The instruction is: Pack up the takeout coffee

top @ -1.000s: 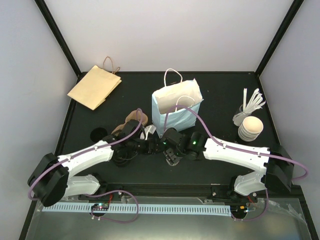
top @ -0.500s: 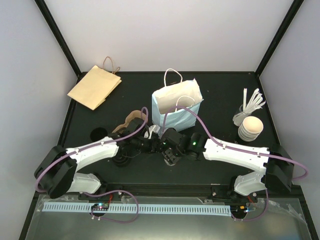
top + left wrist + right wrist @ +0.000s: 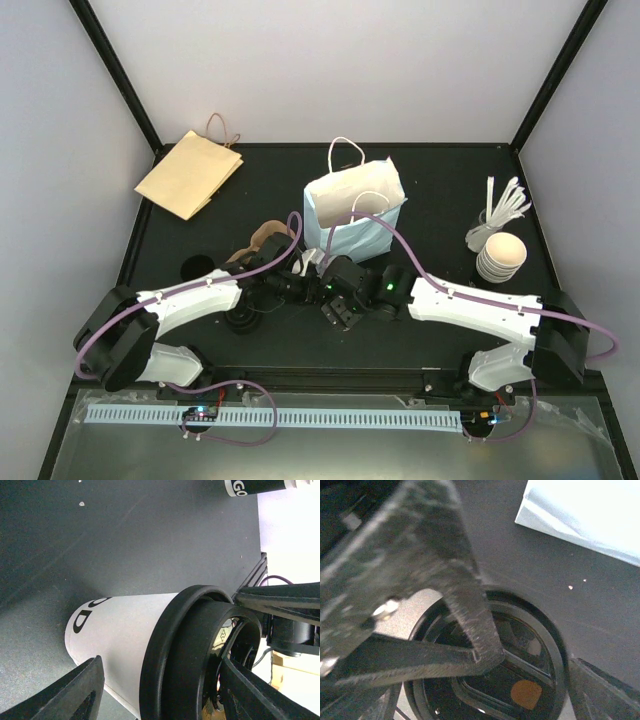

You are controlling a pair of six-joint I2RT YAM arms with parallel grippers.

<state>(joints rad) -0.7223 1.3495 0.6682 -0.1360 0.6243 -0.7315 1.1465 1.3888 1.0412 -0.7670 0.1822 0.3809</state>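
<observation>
Left hand straddles the takeout coffee mid-worktop; whether it grips, I cannot tell. Right hand spreads wide around the lid. White bag stands just behind; bare worktop runs right. Only the left wrist view shows its printed side.

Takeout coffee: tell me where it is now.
Top view: the takeout coffee sits centre, just in front of the white bag, flanked by the left claw.

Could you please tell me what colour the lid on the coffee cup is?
Black; the lid shows best in the left wrist view.
</observation>
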